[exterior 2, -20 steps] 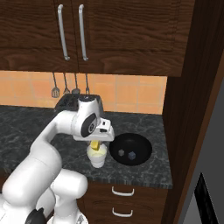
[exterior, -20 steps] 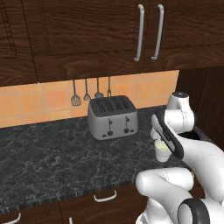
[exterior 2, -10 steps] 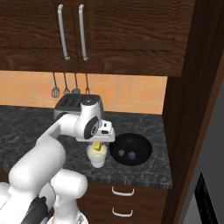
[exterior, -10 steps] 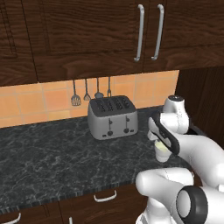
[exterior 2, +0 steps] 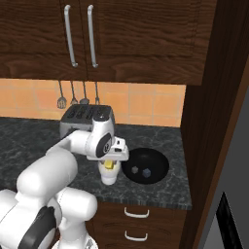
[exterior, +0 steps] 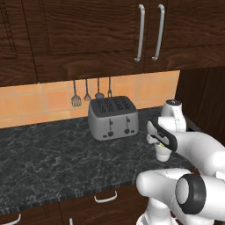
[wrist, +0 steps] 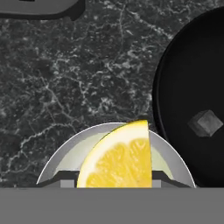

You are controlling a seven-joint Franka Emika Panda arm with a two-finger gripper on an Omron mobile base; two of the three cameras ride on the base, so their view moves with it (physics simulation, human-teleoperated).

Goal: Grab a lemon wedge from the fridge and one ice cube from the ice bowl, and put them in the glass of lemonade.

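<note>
one lemon wedge (wrist: 117, 159) over glass of lemonade (wrist: 74, 156)

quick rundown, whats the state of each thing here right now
lemon wedge: held in the tool, directly over the glass
tool: shut on the lemon wedge, poised above the glass
glass of lemonade: upright on the counter beside the ice bowl, pale liquid inside
ice bowl: on the counter, cubes inside
toaster: upright by the backsplash, slots empty
upper cabinet doors: closed

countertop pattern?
Black stone with white marbled veining, the countertop; clearest in the hand view.
</note>
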